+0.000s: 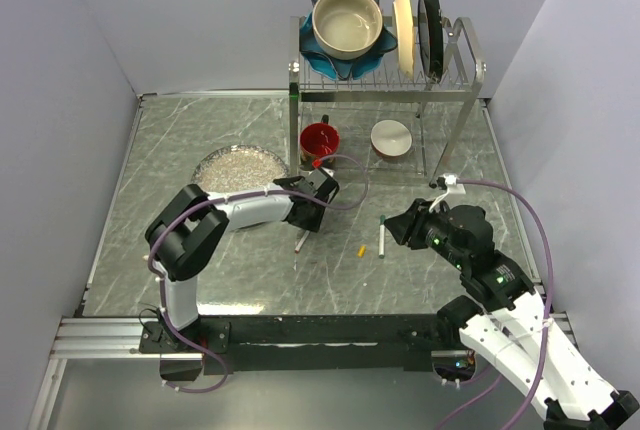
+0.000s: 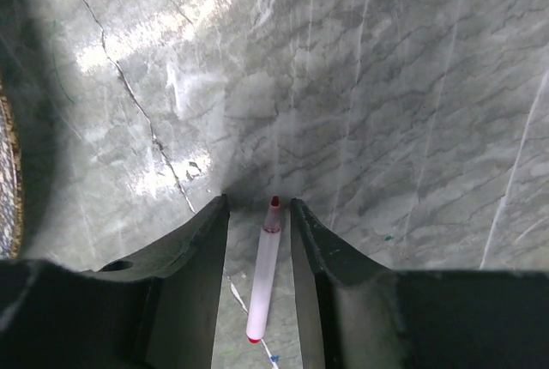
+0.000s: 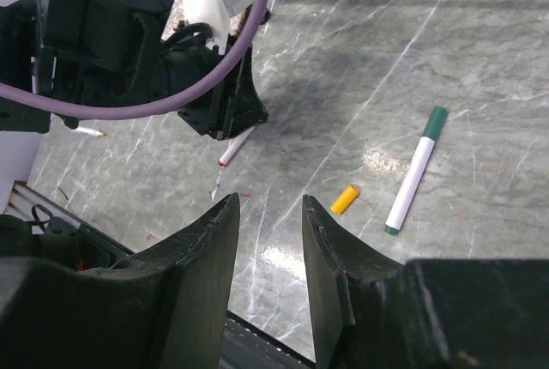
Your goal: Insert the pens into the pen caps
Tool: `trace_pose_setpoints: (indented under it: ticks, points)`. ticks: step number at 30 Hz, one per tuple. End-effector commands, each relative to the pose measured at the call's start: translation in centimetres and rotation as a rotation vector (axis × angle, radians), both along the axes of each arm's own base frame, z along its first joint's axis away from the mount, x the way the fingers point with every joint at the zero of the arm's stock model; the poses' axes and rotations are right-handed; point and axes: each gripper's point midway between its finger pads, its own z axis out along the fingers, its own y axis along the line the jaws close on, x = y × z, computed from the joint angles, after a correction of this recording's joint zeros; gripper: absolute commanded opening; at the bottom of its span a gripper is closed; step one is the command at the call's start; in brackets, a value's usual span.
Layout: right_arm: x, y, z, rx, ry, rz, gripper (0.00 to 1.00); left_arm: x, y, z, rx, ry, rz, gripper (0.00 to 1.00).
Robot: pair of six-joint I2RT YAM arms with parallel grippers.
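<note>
Here, L gripper (image 2: 259,202) straddles slim white red-tipped pen (image 2: 264,275), jaws apart; R gripper (image 3: 269,200) spread too.

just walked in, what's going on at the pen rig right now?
The left gripper is down over the red-tipped pen, which seems to lie on the table between its open fingers, with a gap on each side, so it is not yet gripped. The right gripper hangs open and empty above the table, near a loose yellow cap and a green-ended pen. Nothing is lifted.
</note>
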Motion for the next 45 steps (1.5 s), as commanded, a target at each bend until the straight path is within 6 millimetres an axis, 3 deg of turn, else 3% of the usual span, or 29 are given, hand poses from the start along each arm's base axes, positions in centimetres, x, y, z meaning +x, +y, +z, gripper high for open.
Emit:
trace_pose_setpoints:
  ticks: [1,5,10,18,21,26,29,30,31,32,33,35,36,37,38,40,41,43,45]
  points:
    - [0.2,-0.3,1.3,0.003,-0.036,-0.014,0.43,-5.1,0.8,-2.4,0.048,0.169,-0.018,0.39]
    - [-0.1,-0.2,1.6,0.016,-0.027,-0.007,0.43,-5.8,0.4,-2.2,0.043,0.169,-0.03,0.4]
    - [-0.4,-0.1,1.7,0.027,-0.021,0.003,0.43,-6.0,0.2,-1.6,0.013,0.16,-0.04,0.34]
    - [-1.1,0.5,1.1,0.052,0.004,0.035,0.43,-6.2,0.6,-2.3,0.016,0.152,-0.047,0.01]
    - [-1.8,1.8,1.1,0.101,-0.001,0.109,0.44,-5.5,-0.6,-0.7,-0.052,0.12,-0.049,0.01]
    - [-3.7,4.9,1.4,0.227,-0.053,0.317,0.5,-4.9,-4.0,4.9,-0.29,0.056,-0.087,0.01]
    - [-4.1,5.5,1.5,0.29,-0.096,0.353,0.55,-5.6,-6.0,9.0,-0.466,0.063,-0.129,0.01]
    - [-4.4,5.7,1.6,0.31,-0.104,0.374,0.57,-5.5,-6.9,11.6,-0.551,0.026,-0.153,0.01]
    - [-4.7,5.9,1.1,0.331,-0.097,0.385,0.58,-6.6,-7.9,13.4,-0.64,0.059,-0.192,0.01]
    - [-4.9,6.2,1.9,0.358,-0.137,0.41,0.58,-7.2,-8.1,14.1,-0.685,0.065,-0.201,0.01]
    - [-5.5,6.5,1.6,0.371,-0.123,0.445,0.59,-7.3,-8.8,17.0,-0.78,0.022,-0.23,0.01]
    - [-5.7,6.9,2.1,0.411,-0.164,0.479,0.6,-8.2,-9.2,18.7,-0.875,0.043,-0.227,0.01]
    - [-5.9,7.0,2.1,0.421,-0.168,0.491,0.61,-8.2,-9.5,21.3,-0.957,-0.005,-0.25,0.01]
    - [-6.1,7.2,1.8,0.431,-0.16,0.506,0.61,-8.4,-9.6,22.6,-1.018,-0.007,-0.242,0.01]
    - [-6.3,7.3,2.4,0.445,-0.189,0.522,0.62,-9.2,-9.5,22.6,-1.053,0.014,-0.255,0.01]
    - [-6.5,7.4,2.5,0.46,-0.195,0.541,0.62,-9.8,-9.5,26.0,-1.192,-0.031,-0.281,0.01]
    - [-6.6,7.5,3.1,0.471,-0.218,0.55,0.63,-10.3,-9.3,25.7,-1.213,-0.018,-0.287,0.01]
    - [-6.7,7.6,3.4,0.496,-0.222,0.555,0.62,-10.7,-9.1,27.5,-1.294,-0.037,-0.295,0.01]
    - [-7.0,7.7,4.1,0.53,-0.236,0.577,0.61,-11.0,-8.9,27.7,-1.328,-0.021,-0.281,0.01]
